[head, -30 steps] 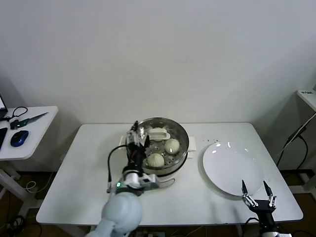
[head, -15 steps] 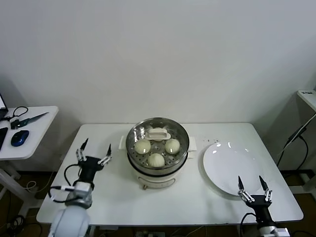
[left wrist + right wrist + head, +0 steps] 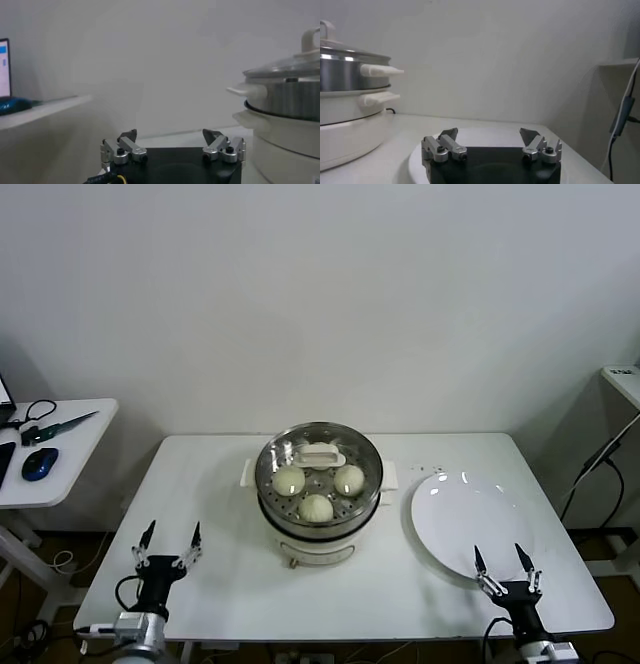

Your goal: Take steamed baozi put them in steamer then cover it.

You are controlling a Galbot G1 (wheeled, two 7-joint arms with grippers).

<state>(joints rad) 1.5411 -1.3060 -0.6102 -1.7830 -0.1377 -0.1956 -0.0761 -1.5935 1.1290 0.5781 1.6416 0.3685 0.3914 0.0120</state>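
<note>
At the middle of the white bench (image 3: 210,484) stands the steamer (image 3: 318,524), a shiny steel pot on a cream base with side handles. Its cover (image 3: 318,469), a glass lid with a metal rim and a cream handle at the centre, sits on top of the pot. Through the glass three buns (image 3: 316,507) show on the perforated tray, two side by side and one nearer the robot; a fourth cannot be made out under the handle. Just beside the steamer, on the robot's right, lies a flat white plate (image 3: 470,529). The left pincer (image 3: 169,546) hangs at the near left corner of the bench, well apart from the steamer, fingers spread wide and holding nothing. The right pincer (image 3: 501,570) hangs over the near edge of the plate, also spread wide and holding nothing. A side desk (image 3: 60,449) at the far left carries a mouse (image 3: 38,464).
</note>
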